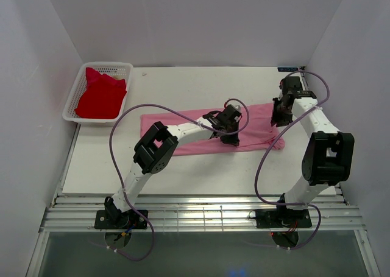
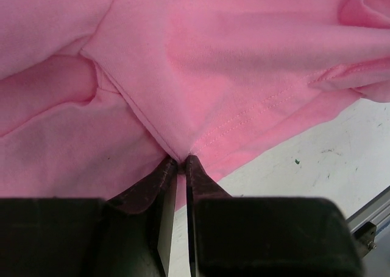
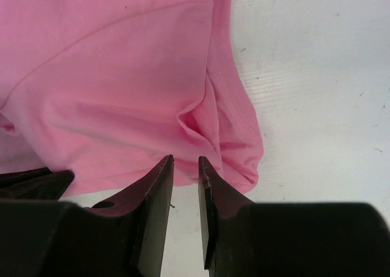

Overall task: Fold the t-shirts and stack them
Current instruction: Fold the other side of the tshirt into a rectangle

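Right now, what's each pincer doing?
Left pincer: closed, pinching the pink t-shirt.
Right pincer: slightly open, holding nothing.

Left arm, right arm: white tubular links, chunky black joint housings. Thin purple cable looping off each. Black base plates. Left gripper, right gripper: matte black wedge-shaped fingers.

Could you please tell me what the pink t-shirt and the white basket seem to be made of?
The pink t-shirt looks like soft matte cotton jersey: fine knit texture, stitched hems, limp folds. The basket looks like white plastic, judging by its moulded mesh walls.
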Robot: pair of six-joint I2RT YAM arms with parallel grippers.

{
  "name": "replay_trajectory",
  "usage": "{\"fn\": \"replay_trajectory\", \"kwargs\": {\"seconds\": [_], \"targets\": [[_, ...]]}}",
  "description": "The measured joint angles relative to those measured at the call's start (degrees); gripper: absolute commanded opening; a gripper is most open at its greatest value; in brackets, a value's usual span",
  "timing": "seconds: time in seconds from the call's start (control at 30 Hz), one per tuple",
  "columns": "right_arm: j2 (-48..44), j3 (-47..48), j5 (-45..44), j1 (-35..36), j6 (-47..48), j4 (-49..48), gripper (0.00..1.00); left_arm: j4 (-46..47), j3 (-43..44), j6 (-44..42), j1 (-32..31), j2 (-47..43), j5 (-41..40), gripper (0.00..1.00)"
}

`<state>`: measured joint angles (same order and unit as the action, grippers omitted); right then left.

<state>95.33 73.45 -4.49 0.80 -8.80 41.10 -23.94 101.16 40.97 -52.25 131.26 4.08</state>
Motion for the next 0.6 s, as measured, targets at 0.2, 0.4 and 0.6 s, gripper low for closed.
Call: {"fn": "replay_trajectory", "kwargs": {"seconds": [0.2, 0.4, 0.6], "targets": [[0.0, 1.7, -0.4, 0.0, 0.0, 0.5, 0.29, -0.3, -0.6, -0.2, 0.0, -0.6, -0.6, 0.21], [1.3, 0.8, -0.4, 0.0, 0.0, 0.4, 0.29, -1.1, -1.0, -0.7, 0.0, -1.1, -1.1, 0.21], [1.6, -4.2, 0.1, 0.0, -0.2, 0.1, 0.29, -1.6, -1.3, -0.7, 0.0, -1.8, -1.2, 0.21]]}}
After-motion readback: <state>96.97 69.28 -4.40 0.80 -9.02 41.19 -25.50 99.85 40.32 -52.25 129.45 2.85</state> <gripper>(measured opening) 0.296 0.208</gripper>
